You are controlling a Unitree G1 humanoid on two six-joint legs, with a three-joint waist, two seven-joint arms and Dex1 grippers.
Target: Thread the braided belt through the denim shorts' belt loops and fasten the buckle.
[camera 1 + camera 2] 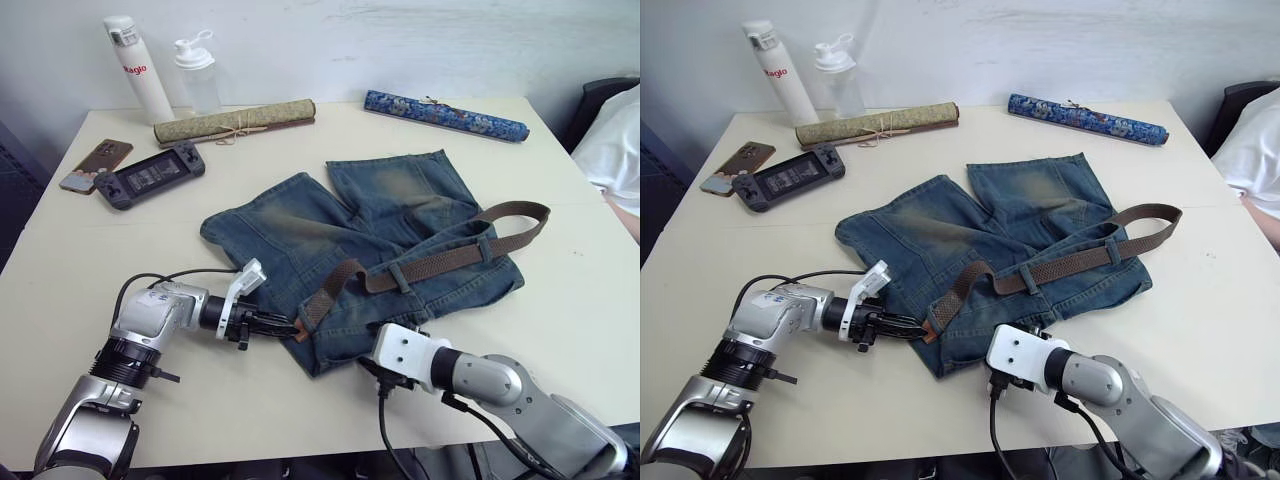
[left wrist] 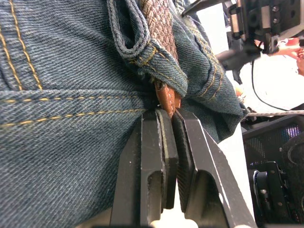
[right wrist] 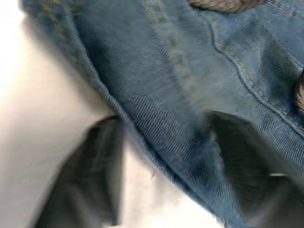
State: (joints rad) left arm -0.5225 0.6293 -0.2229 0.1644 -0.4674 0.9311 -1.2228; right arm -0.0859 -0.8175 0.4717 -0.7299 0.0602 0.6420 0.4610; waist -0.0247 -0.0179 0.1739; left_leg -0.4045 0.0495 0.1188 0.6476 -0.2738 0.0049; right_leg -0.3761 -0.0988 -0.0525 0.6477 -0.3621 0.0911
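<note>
The left gripper (image 2: 168,126) pinched the leather tip of the braided belt (image 1: 440,262) at the near-left corner of the denim shorts (image 1: 300,235), which lay mid-bench (image 1: 90,260). The belt ran rightward through the belt loops (image 1: 400,275). The right gripper (image 3: 166,156) stood spread astride the shorts' near edge.

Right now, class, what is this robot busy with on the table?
The robot is threading a braided belt through the loops of denim shorts lying on a white table. The left gripper is shut on the belt's brown leather tip, just where it comes out of a belt loop at the shorts' left end. The right gripper is open, its fingers straddling the shorts' edge near the waistband. The rest of the belt runs along the waistband and loops round past the shorts' right end, unfastened.
</note>
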